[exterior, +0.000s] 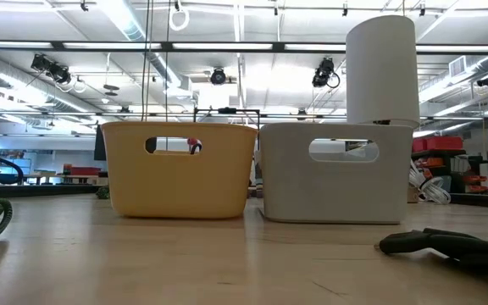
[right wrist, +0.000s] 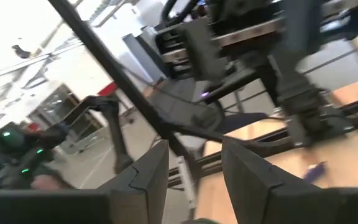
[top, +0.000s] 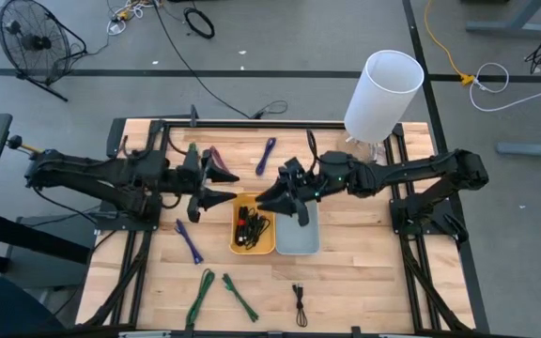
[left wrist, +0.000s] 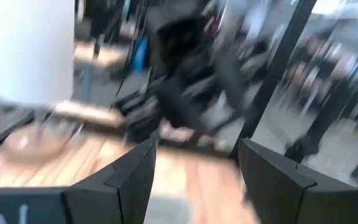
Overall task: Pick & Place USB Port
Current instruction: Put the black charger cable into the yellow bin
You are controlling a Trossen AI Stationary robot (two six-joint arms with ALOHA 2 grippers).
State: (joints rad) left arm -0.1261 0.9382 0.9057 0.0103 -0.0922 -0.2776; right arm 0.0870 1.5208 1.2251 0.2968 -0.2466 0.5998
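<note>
Left gripper [top: 222, 186] hangs open beside the yellow bin [top: 252, 223]; right gripper [top: 269, 201], empty and parted, hovers over the bins mid-table.

I see dark USB cables [top: 252, 227] piled loosely in the yellow bin [top: 236, 246] at the tabletop's middle. Touching its side stands the grey bin [top: 299, 242], whose contents I cannot make out.

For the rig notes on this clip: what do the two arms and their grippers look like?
Both arms are dark, jointed and slim. The left gripper and the right gripper end in two pointed black fingers, flat and angular in the wrist views. Small green lights glow on the right arm.
</note>
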